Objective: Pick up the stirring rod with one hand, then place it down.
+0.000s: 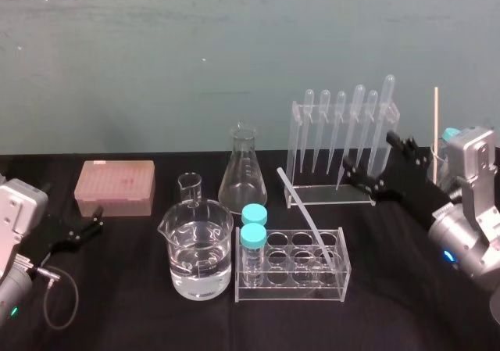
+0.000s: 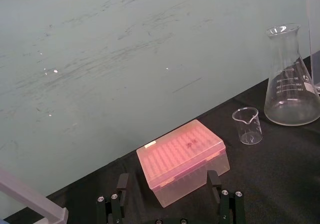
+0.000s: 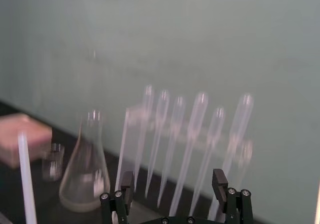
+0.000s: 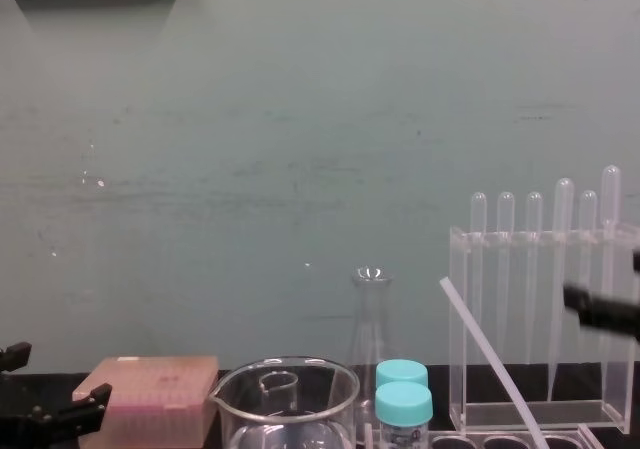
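The stirring rod (image 1: 308, 214) is a thin translucent-white stick. It leans at a slant with its lower end in the clear tube rack (image 1: 342, 277) and its upper end pointing back left. It also shows in the chest view (image 4: 490, 354) and the right wrist view (image 3: 26, 179). My right gripper (image 1: 380, 163) hovers open to the right of the rod, in front of the pipette stand, with nothing between its fingers (image 3: 218, 180). At the left table edge my left gripper (image 1: 82, 230) rests open and holds nothing, facing the pink box (image 2: 182, 159).
A beaker of water (image 1: 199, 253) and a small beaker (image 1: 190, 187) stand centre left, a conical flask (image 1: 242, 171) behind them. Two teal-capped vials (image 1: 252, 227) sit in the tube rack. A pipette stand (image 1: 344, 144) is at back right, with a thin wooden stick (image 1: 436, 132) beyond it.
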